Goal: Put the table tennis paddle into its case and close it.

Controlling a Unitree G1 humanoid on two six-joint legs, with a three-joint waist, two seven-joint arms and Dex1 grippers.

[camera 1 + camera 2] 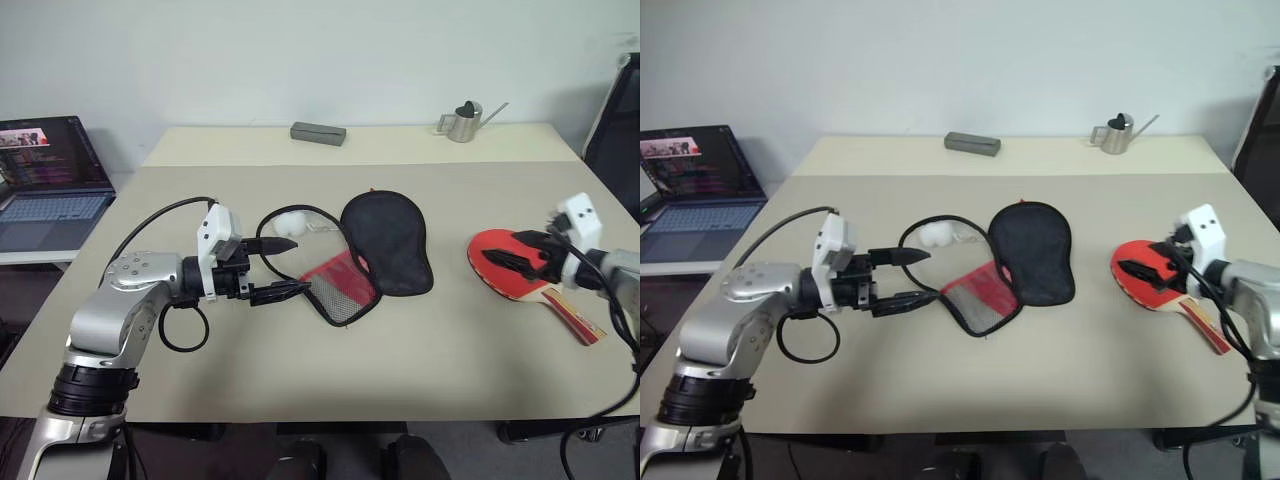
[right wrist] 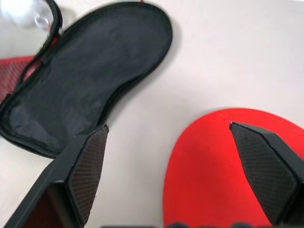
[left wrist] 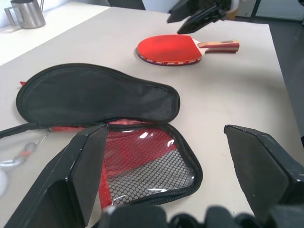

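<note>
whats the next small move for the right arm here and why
Probably lower the open right gripper onto the table tennis paddle and close on it. The paddle lies flat on the table, apart from the case, which lies unzipped and spread open, so the paddle needs picking up first.

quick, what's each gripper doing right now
left gripper: open, holding nothing, by the case
right gripper: open, holding nothing, over the paddle

A grey box (image 1: 318, 132), a metal watering can (image 1: 464, 123), perhaps, and a laptop (image 1: 45, 180).
</note>
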